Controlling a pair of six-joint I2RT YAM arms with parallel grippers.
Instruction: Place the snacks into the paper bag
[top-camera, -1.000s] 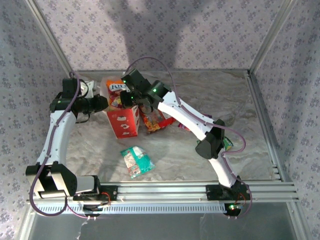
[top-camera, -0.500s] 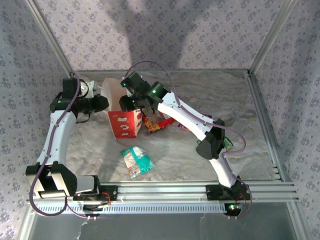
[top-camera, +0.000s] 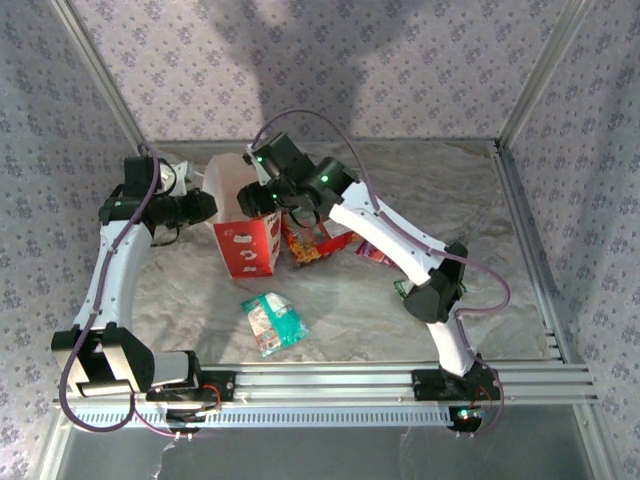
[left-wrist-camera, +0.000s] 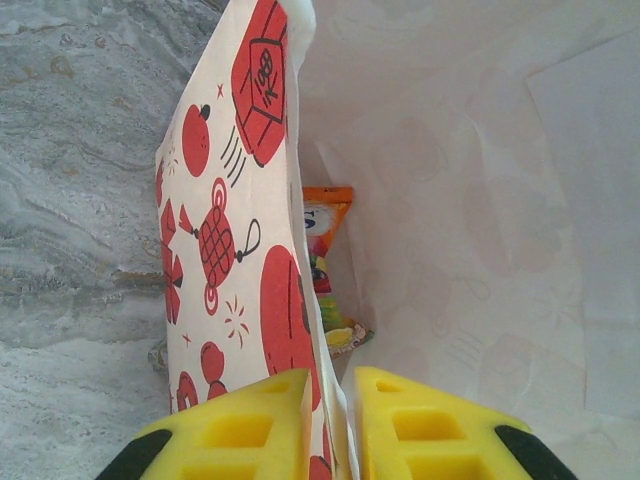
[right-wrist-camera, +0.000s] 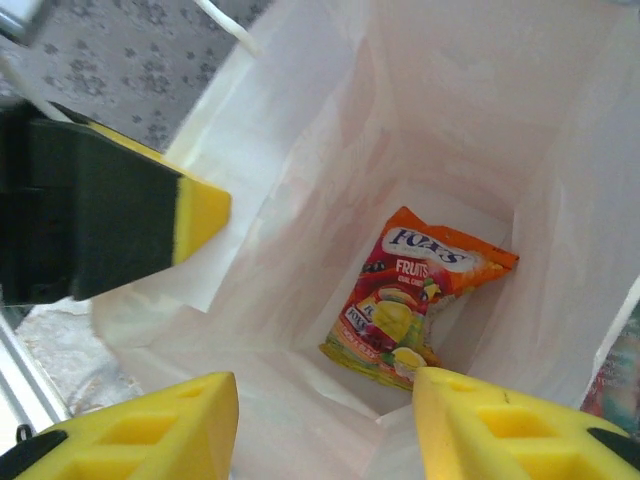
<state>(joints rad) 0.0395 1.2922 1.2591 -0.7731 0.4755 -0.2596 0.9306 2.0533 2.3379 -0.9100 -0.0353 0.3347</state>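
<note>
The paper bag (top-camera: 246, 248) is stood upright on the table (top-camera: 440, 190), one wall pinched by the left claw (left-wrist-camera: 330, 388). The right claw (right-wrist-camera: 325, 400) is held spread above its open mouth. The orange-yellow packet (right-wrist-camera: 415, 300) is seen at the bag's bottom. The teal packet (top-camera: 272, 322) is left on the table, nearer the arm bases.

Left claw (left-wrist-camera: 334, 388) clamped, right claw (right-wrist-camera: 322, 392) spread

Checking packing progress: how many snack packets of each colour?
Orange-yellow glossy packet, inside white-and-red paper bag: 1
Large red glossy packet: 1
Teal glossy packet: 1
Purple-pink packet, partly hidden: 1
Green packet, mostly hidden: 1
Total: 5
</note>
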